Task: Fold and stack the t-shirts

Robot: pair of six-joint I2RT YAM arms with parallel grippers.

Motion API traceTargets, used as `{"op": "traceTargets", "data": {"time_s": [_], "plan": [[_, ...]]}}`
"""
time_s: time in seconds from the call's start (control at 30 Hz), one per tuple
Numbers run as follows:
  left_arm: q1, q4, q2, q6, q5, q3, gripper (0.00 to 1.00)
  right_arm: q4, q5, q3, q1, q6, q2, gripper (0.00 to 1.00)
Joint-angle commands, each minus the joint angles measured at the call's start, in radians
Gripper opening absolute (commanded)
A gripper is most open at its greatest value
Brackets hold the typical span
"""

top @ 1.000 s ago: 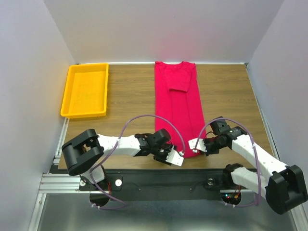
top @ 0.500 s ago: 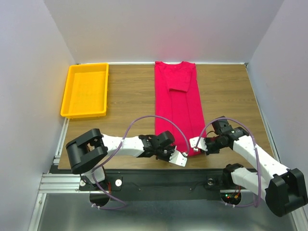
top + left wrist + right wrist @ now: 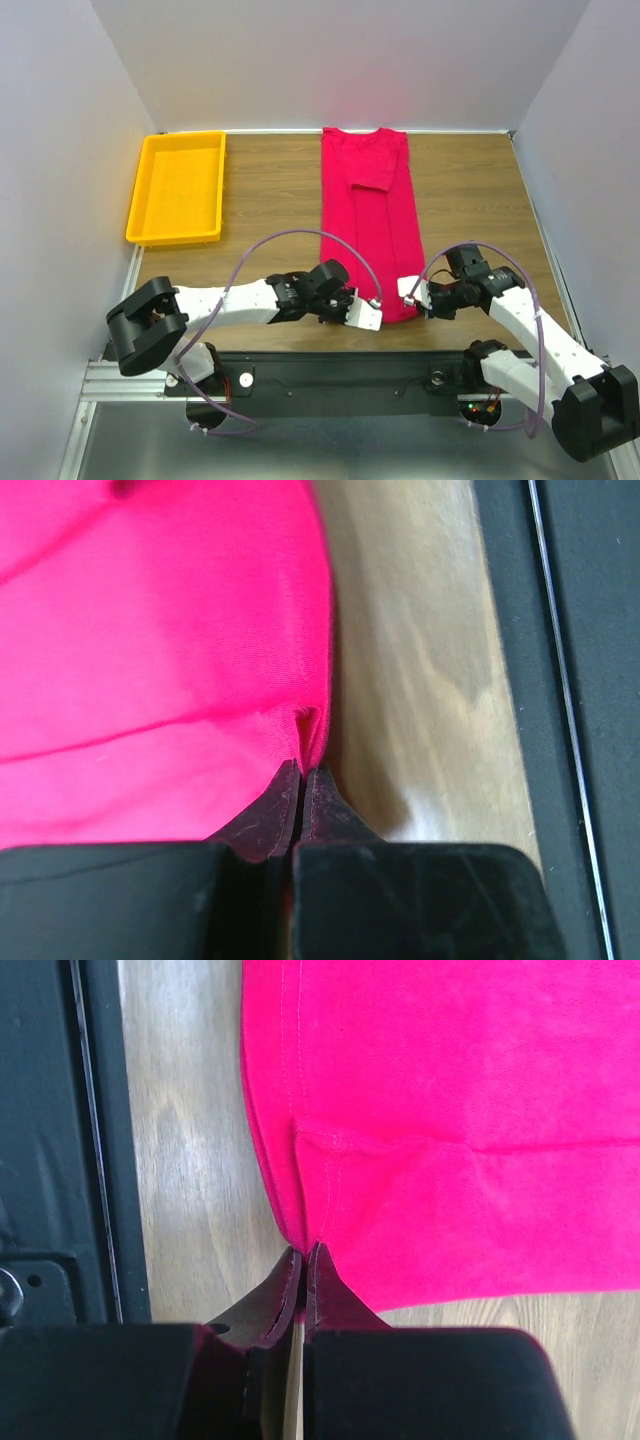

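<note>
**Both grippers pinch the shirt's near hem**

You have the shirt [image 3: 368, 215] lying on the table [image 3: 270, 190] as a long red strip, its sides folded in. Its collar end sits at the far edge, and its hem reaches almost to the near edge. A sleeve lies folded across the upper part of the strip.

Your left gripper [image 3: 347, 302] is low at the hem's left corner. In its wrist view the left gripper [image 3: 302, 772] has its jaws pressed together, and the red cloth puckers right at the tips, so they are clamped on the shirt's edge.

Your right gripper [image 3: 414, 298] is at the hem's right corner. Seen from its wrist, the right gripper [image 3: 303, 1252] has its jaws together on the corner where the stitched hem folds over.

The yellow tray [image 3: 176, 238] stands at the far left of the table, well apart from the shirt.
</note>
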Motion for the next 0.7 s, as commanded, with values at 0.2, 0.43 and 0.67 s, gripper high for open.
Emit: {"op": "traceTargets", "data": {"time_s": [0.2, 0.43, 0.67], "plan": [[0.148, 0.006, -0.067, 0.029, 0.149, 0.037, 0.00, 0.004, -0.082, 0.145, -0.080, 0.098, 0.057, 0.01], [0.223, 0.002, -0.002, 0.090, 0.177, 0.122, 0.00, 0.005, -0.122, 0.234, -0.105, 0.115, 0.176, 0.00], [0.326, 0.002, 0.113, 0.164, 0.197, 0.264, 0.00, 0.014, -0.148, 0.381, -0.215, 0.138, 0.370, 0.01]]}}
